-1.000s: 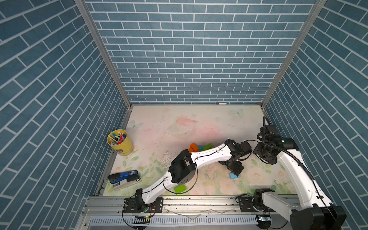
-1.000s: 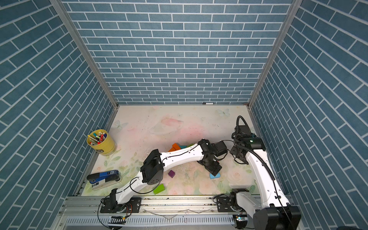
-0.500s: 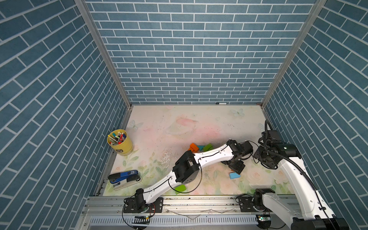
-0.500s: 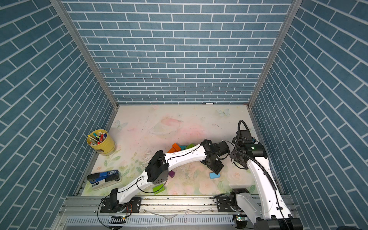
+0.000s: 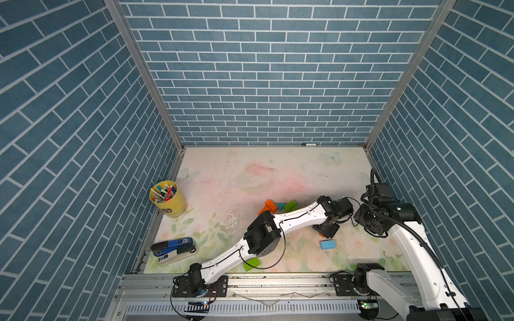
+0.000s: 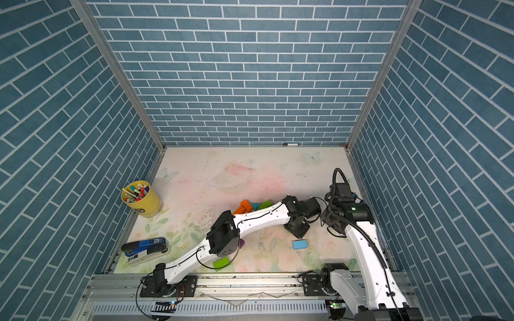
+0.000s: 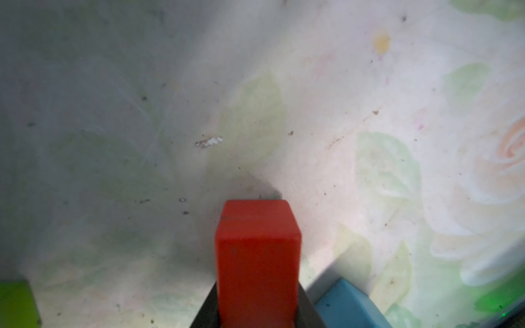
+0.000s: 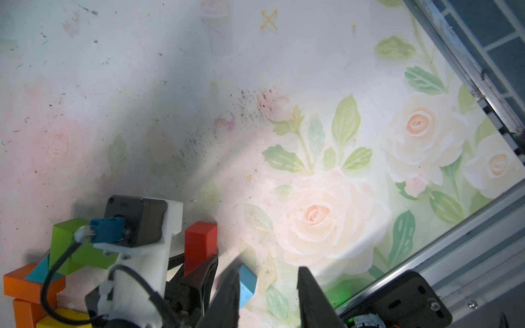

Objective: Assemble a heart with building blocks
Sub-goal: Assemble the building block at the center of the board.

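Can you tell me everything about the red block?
The red block is a smooth, brick-shaped piece with softly rounded edges and a faint line across one face. The left gripper is shut on one end, so it sticks out past the dark jaws over the flowery mat. A light-blue block lies beside it.

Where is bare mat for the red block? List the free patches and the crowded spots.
Free: the wide far half of the mat, between the back wall and the orange block; the stretch between the cup and the orange block. Crowded: around the red block, with the blue block close by.
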`<control>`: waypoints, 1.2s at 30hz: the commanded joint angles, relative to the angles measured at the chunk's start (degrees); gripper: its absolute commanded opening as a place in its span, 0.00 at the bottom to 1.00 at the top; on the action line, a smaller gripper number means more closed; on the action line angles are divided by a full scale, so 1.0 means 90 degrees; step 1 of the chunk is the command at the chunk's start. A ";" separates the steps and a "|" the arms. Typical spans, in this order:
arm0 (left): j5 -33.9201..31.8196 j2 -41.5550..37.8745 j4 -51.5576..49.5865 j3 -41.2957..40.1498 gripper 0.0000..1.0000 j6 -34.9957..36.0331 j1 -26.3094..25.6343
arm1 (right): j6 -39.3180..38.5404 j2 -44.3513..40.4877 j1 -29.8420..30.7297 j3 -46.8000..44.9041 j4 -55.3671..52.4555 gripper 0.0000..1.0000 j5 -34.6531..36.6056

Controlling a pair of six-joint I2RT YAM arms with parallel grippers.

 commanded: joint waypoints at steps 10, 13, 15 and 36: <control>-0.0711 -0.2964 0.0847 -0.4022 0.21 0.0328 0.0065 | 0.0088 0.0055 -0.0031 -0.0089 0.0251 0.34 -0.0164; -0.0762 -0.3253 0.1011 -0.4759 0.20 0.0233 0.0196 | 0.0054 0.0100 -0.0023 -0.0152 0.0359 0.34 -0.0230; -0.0682 -0.3254 0.1141 -0.4963 0.24 0.0139 0.0335 | 0.0030 0.0125 -0.0021 -0.0171 0.0386 0.34 -0.0265; -0.0797 -0.2645 0.1223 -0.4415 0.28 0.0401 0.0859 | -0.0137 0.0050 -0.0019 -0.0132 0.0317 0.33 -0.0363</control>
